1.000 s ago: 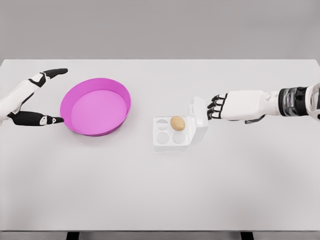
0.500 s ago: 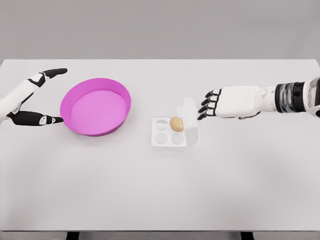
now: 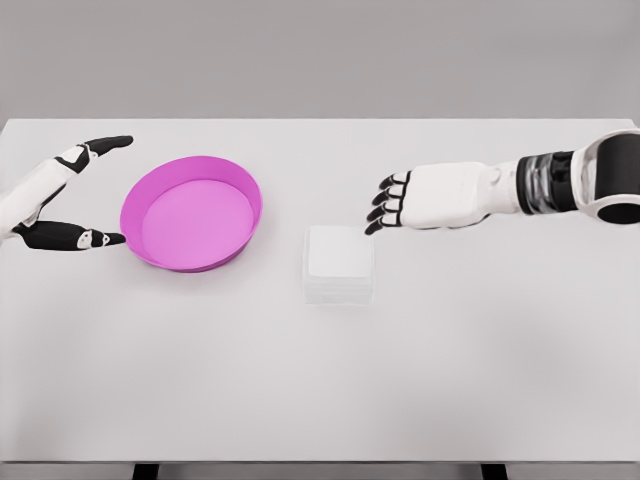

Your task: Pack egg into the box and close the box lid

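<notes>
Box (image 3: 339, 264) of white plastic lies flat on the table (image 3: 320, 380) near its middle, its lid down over the tray so that I see no egg through it. My right hand (image 3: 412, 203) hangs just beside the box's upper right corner, palm turned down, my fingers (image 3: 381, 212) loosely spread and a little bent, gripping nothing; the dark fingertips point toward the lid, and I cannot tell whether the lowest one touches its edge. My right arm comes in from the right edge, white along the forearm with a dark banded joint nearer the elbow.

To the left of the box, apart from it, sits a round pink bowl (image 3: 191, 212) with a low wall, tilted slightly toward me in the view. My left hand (image 3: 62, 200) rests at the far left of the table, just beside the bowl's rim, thumb and forefinger set wide apart like an open fork, holding nothing.

The table is a plain white slab that fills most of the view, smooth and evenly lit, with soft shadows under the bowl and box. Behind its far edge stands a flat grey wall. Two dark legs show under the near edge.
</notes>
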Controlling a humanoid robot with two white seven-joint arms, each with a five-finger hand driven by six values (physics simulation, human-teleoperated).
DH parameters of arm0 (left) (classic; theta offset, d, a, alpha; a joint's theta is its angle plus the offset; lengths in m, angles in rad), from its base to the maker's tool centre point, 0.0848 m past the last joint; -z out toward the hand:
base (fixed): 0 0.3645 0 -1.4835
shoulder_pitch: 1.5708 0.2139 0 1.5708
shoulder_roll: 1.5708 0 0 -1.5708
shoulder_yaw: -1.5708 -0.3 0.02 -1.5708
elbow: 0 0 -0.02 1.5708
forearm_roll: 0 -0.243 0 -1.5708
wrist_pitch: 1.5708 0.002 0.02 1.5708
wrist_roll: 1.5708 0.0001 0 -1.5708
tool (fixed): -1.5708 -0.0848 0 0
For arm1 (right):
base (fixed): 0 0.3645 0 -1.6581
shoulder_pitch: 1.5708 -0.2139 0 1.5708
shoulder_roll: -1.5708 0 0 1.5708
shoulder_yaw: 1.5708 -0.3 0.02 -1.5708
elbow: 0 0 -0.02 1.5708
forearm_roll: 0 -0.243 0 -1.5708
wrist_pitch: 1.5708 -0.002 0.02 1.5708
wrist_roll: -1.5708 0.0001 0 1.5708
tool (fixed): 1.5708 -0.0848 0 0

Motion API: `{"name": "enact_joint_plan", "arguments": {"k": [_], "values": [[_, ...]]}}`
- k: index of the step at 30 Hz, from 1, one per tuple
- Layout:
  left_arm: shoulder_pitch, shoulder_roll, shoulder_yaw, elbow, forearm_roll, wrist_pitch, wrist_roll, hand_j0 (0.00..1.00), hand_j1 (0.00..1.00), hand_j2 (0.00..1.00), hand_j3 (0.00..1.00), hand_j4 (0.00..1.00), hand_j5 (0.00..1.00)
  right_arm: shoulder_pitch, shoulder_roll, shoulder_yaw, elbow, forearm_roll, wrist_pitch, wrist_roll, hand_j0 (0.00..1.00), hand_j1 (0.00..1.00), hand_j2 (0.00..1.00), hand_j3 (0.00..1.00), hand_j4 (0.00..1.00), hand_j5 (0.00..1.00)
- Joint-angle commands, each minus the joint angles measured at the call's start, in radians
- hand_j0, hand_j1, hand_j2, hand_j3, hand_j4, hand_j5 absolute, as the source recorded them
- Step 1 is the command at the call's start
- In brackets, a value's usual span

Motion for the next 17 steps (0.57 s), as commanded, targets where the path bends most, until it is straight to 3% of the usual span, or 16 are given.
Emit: {"name": "enact_joint_plan", "arguments": {"k": [1,3,5,17], "values": [[0.000,0.008,0.000,0.002,0.008,0.003,0.000,1.00,1.00,1.00,1.00,1.00,1.00,0.000,-0.015,-0.021,0.038,-0.008,0.002,0.000,1.00,1.00,1.00,1.00,1.00,1.00],[0.002,0.012,-0.002,0.002,0.010,0.003,0.000,1.00,1.00,1.00,1.00,1.00,1.00,0.020,-0.038,-0.107,0.148,-0.015,0.002,-0.001,1.00,1.00,1.00,1.00,1.00,1.00],[0.002,0.014,-0.002,0.002,0.010,0.003,0.000,1.00,1.00,1.00,1.00,1.00,1.00,0.026,-0.029,-0.110,0.231,-0.015,0.002,-0.001,1.00,1.00,1.00,1.00,1.00,1.00],[0.002,0.012,-0.002,0.002,0.008,0.003,0.000,1.00,1.00,1.00,1.00,1.00,1.00,0.028,-0.024,-0.107,0.234,-0.015,0.002,-0.001,1.00,1.00,1.00,1.00,1.00,1.00]]}}
